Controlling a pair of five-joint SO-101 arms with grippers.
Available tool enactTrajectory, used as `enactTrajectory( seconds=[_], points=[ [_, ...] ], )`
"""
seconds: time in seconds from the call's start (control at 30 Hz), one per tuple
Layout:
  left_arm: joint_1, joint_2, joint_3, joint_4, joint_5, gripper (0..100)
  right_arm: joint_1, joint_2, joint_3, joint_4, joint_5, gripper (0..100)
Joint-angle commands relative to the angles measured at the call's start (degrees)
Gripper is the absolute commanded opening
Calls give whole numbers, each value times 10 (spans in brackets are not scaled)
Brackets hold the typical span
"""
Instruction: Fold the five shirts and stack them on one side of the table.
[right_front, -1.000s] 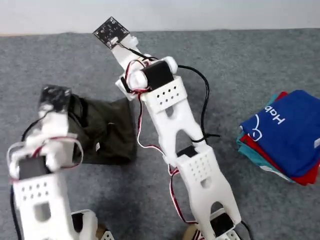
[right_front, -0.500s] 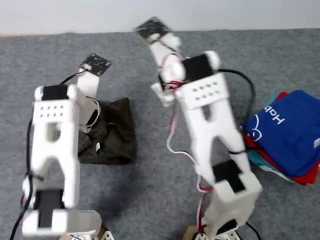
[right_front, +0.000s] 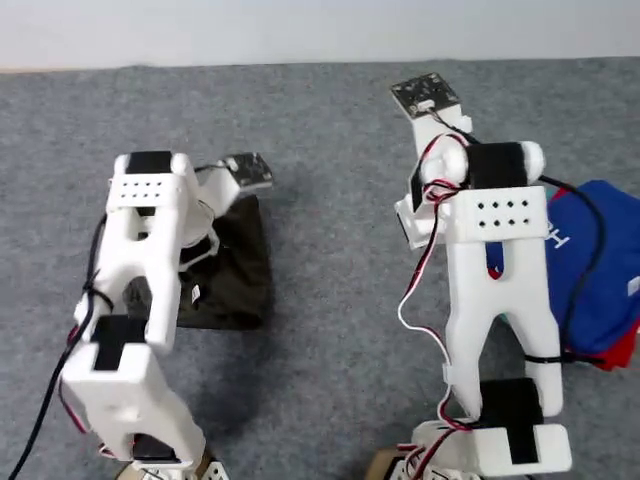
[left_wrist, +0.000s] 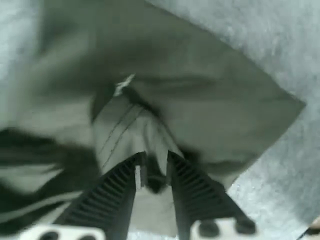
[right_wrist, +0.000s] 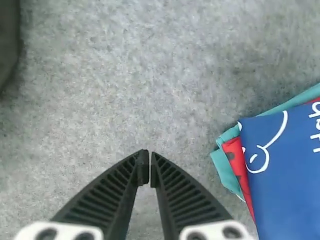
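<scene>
Grey fuzzy table cover (right_front: 330, 330) with nubbly pile, pale wall strip (right_front: 300, 30) along its far edge

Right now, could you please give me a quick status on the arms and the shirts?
Left pincer slightly open over dark shirt's fold. Right pincer shut, empty, over grey mat beside folded stack. Right arm stands between shirt and stack.

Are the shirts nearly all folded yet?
Nearly. A folded stack with blue, red and teal layers sits at one side. The left pincer is slightly open over the dark shirt, which lies folded apart. It still needs moving onto the stack. The right pincer is shut, empty.
</scene>
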Motion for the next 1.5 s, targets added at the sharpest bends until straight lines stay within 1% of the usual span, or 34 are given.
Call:
enactTrajectory(
  seconds=[0.0,0.2,0.37,0.47,0.87,1.13,1.2,1.3,1.4,1.47],
  points=[
    [-3,33,-19,5,-33,79,4,-27,0,22,-4,10],
    [-69,66,-21,11,-68,77,4,-27,0,19,-4,10],
    [-121,66,-29,66,-113,76,4,-27,0,19,-4,10],
    [-140,66,-45,86,-112,76,4,-27,0,19,-4,10],
    [-233,66,-69,87,-114,76,5,-27,0,19,-3,10],
    [-234,49,-64,88,-111,80,4,-27,0,19,-3,10],
    [-232,19,-58,88,-111,82,4,-27,0,19,-3,10],
    [-223,-43,-47,88,-110,131,4,-27,0,19,-3,10],
    [-207,-117,-34,87,-110,164,4,-27,0,19,-3,10],
    [-189,-166,-24,87,-109,167,4,-27,0,19,-3,10]
  ],
)
